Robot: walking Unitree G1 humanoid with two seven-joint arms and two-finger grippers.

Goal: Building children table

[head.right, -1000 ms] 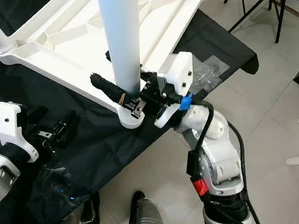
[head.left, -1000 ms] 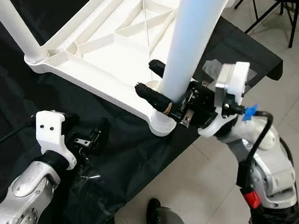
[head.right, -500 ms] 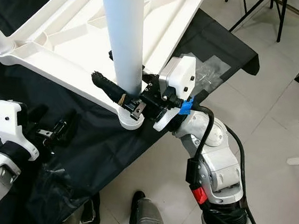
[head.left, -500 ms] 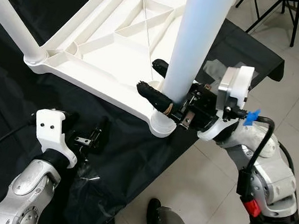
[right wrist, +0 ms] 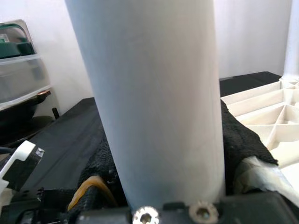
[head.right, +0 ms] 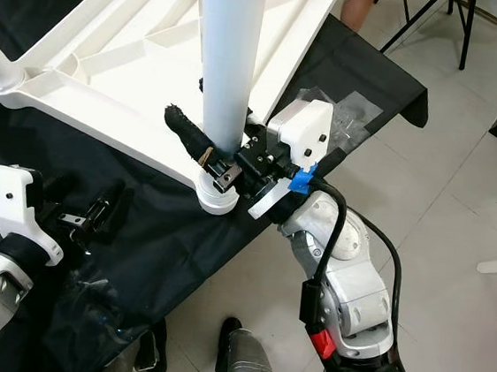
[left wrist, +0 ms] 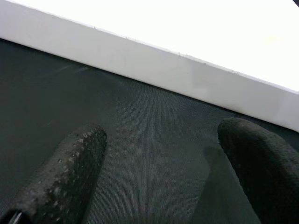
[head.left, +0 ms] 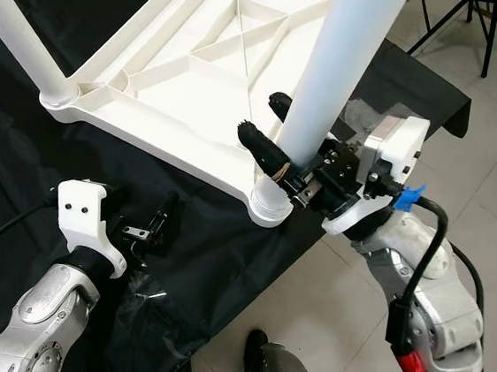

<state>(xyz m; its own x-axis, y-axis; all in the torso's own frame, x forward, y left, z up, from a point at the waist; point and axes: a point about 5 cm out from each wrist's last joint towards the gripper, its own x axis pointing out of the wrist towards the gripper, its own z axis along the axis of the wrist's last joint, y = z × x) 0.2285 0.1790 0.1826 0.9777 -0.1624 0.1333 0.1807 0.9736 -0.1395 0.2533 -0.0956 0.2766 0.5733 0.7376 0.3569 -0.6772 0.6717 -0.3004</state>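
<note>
The right gripper (head.left: pixel 275 144) is grasping the white leg (head.left: pixel 335 80) above the tabletop's (head.left: pixel 181 63) 5 o'clock corner; the left gripper (left wrist: pixel 163 163) is released.

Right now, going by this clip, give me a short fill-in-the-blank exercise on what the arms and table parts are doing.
1. The right gripper is clamped around the white table ____.
2. The upturned tabletop lies on a ____ cloth.
3. The left gripper rests on the cloth with its fingers ____.
4. The leg stands at the tabletop's corner ____.

Missing words: leg; black; open; socket
</note>
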